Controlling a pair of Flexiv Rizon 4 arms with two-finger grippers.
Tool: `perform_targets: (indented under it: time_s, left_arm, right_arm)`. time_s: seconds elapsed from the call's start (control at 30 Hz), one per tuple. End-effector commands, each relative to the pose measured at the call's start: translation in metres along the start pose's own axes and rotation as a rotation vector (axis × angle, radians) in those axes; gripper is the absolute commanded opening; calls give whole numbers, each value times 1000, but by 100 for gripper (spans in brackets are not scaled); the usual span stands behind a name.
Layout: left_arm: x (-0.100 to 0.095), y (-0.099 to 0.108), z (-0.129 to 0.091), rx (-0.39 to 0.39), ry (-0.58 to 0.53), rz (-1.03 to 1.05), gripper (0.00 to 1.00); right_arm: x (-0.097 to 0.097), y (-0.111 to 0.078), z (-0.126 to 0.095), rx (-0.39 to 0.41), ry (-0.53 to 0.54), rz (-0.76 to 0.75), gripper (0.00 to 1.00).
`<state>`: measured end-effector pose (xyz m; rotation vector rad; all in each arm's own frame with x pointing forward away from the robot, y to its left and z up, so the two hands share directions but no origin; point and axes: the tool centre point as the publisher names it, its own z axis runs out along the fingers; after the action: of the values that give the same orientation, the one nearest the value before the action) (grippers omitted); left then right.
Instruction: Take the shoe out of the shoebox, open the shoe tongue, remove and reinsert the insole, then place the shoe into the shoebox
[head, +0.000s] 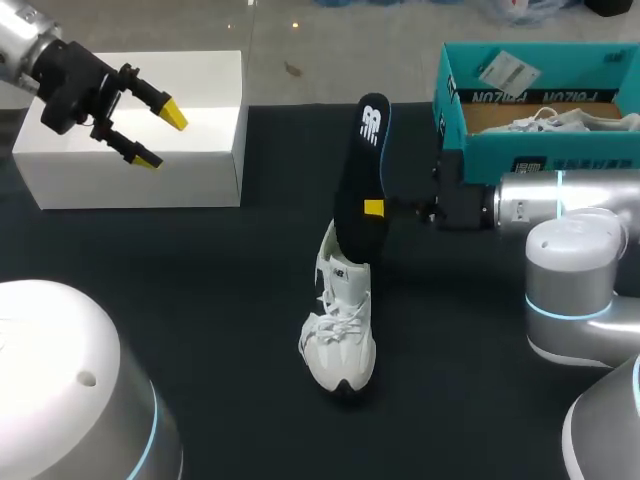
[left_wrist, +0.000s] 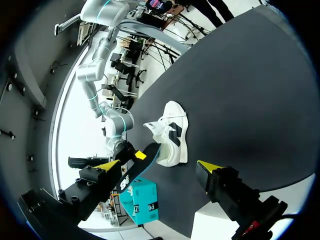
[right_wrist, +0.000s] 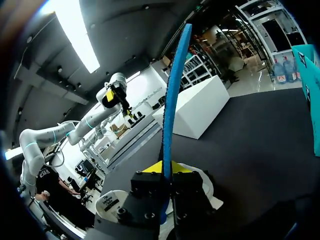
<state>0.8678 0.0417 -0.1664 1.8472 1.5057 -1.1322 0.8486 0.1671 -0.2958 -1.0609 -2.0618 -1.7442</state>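
Note:
A white shoe (head: 340, 340) stands on the black table, toe toward the near edge. A black insole (head: 365, 160) with a blue edge rises steeply over its heel, lower end at the shoe's opening. My right gripper (head: 373, 208) is shut on the insole's middle, coming in from the right. In the right wrist view the insole (right_wrist: 172, 100) stands edge-on between the yellow tips of the gripper (right_wrist: 166, 172), the shoe (right_wrist: 111, 200) beneath. My left gripper (head: 150, 130) hangs open and empty over the white box, far from the shoe (left_wrist: 170, 132).
A teal shoebox (head: 455, 95) sits at the back right with another white shoe (head: 560, 120) inside. A white box (head: 200, 170) stands at the back left. My right arm's base (head: 575, 290) is on the table's right side.

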Motion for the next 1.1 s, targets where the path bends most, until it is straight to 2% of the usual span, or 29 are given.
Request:
perform_targets:
  time_s: [0.03, 0.37, 0.5, 0.7, 0.97, 1.1]
  left_arm:
    - [-1, 1, -1, 2, 4, 0, 100]
    - [-1, 1, -1, 2, 4, 0, 100]
    - [-1, 1, -1, 2, 4, 0, 100]
    - [-1, 1, -1, 2, 4, 0, 100]
    - [-1, 1, -1, 2, 4, 0, 100]
    - [-1, 1, -1, 2, 4, 0, 100]
  right_arm:
    - [5, -11, 5, 14, -3, 13, 0]
    - [10, -11, 10, 41, 19, 12, 0]
    - [17, 5, 13, 9, 34, -24, 0]
    - [7, 18, 22, -62, 58, -32, 0]
    - [-1, 18, 34, -144, 53, -144, 0]
    - [-6, 15, 36, -152, 51, -152, 0]
